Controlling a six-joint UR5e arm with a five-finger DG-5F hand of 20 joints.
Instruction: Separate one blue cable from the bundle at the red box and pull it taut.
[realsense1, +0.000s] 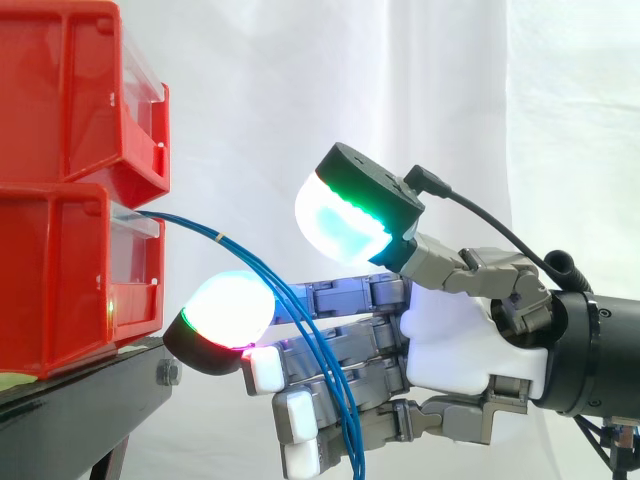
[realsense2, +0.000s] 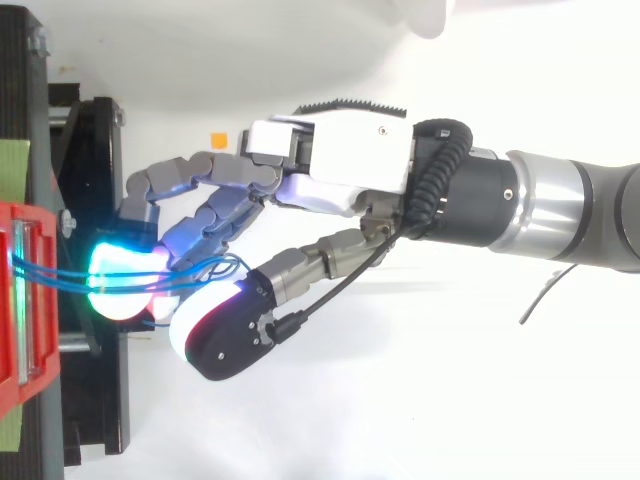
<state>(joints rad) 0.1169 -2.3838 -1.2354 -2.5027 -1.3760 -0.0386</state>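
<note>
Where blue cables (realsense1: 215, 236) droop, they cross the hand (realsense1: 455, 350).

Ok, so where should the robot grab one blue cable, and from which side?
Best guess: the top blue cable, on its bare stretch just outside the lower red bin. The hand should come level from the side away from the bin, thumb above and fingers below the strand.

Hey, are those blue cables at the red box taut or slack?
Slack. The blue cables leave the red box and droop in a curve past the open hand.
</note>
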